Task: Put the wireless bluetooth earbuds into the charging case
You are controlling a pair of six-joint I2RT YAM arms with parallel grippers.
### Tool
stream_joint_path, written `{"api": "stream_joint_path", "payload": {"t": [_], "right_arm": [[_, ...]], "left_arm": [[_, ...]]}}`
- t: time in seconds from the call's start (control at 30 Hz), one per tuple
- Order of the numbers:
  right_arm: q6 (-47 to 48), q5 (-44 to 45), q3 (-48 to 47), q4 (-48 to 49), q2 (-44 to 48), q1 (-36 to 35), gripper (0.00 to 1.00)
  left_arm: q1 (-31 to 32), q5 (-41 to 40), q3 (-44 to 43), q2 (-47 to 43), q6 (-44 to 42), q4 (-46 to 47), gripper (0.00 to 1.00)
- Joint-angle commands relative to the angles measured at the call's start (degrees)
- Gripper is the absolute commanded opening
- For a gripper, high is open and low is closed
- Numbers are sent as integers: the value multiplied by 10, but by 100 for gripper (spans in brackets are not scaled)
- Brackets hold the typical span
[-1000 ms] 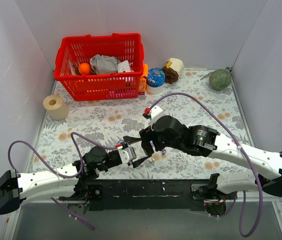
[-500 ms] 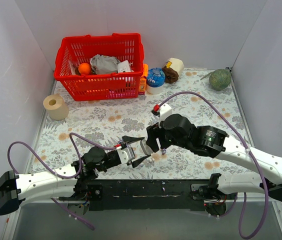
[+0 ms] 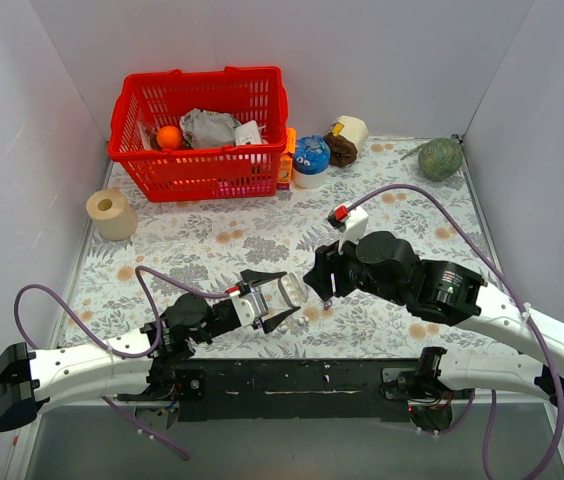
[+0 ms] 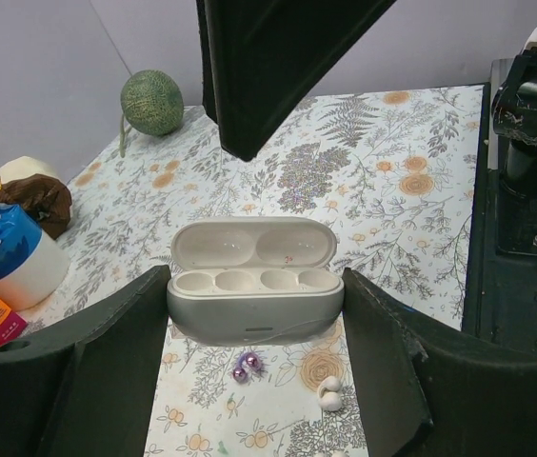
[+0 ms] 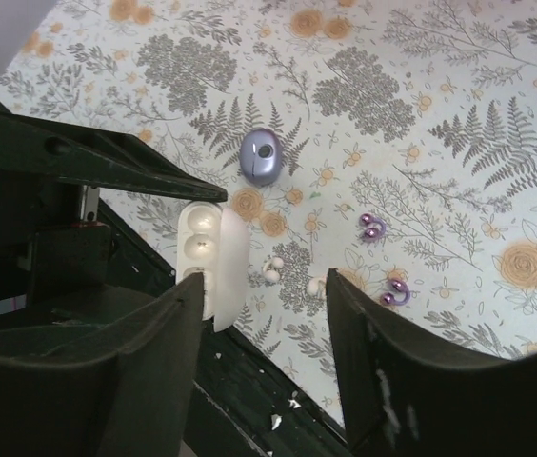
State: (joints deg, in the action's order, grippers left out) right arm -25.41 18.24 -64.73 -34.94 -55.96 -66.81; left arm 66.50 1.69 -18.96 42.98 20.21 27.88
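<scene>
Top camera: the left gripper [image 3: 282,295] clamps the open charging case [image 3: 291,291] above the floral table [image 3: 412,200], with the right gripper [image 3: 319,288] just beside it.

Left wrist: the case's wells look empty. What seems to be one of the earbuds [image 4: 246,363] lies beneath.

Right wrist: the right fingers [image 5: 145,362] are spread wide and empty over both purple earbuds.

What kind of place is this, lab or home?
Probably a lab robot test cell: plain white walls box in a floral-clothed table, with random props like a red basket and toilet roll.
</scene>
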Motion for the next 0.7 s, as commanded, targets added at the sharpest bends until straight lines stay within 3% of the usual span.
{"api": "stream_joint_path", "payload": {"t": [0.0, 0.1, 0.43, 0.67], "right_arm": [[11, -43, 4, 62, 2, 1, 57], [12, -65, 8, 70, -12, 1, 49], [9, -62, 20, 70, -42, 2, 43], [10, -69, 27, 80, -49, 8, 33]], "left_arm": [[0, -10, -12, -7, 2, 9, 0], [0, -10, -12, -5, 2, 11, 0], [1, -9, -11, -5, 3, 20, 0], [1, -10, -6, -18, 3, 14, 0]]}}
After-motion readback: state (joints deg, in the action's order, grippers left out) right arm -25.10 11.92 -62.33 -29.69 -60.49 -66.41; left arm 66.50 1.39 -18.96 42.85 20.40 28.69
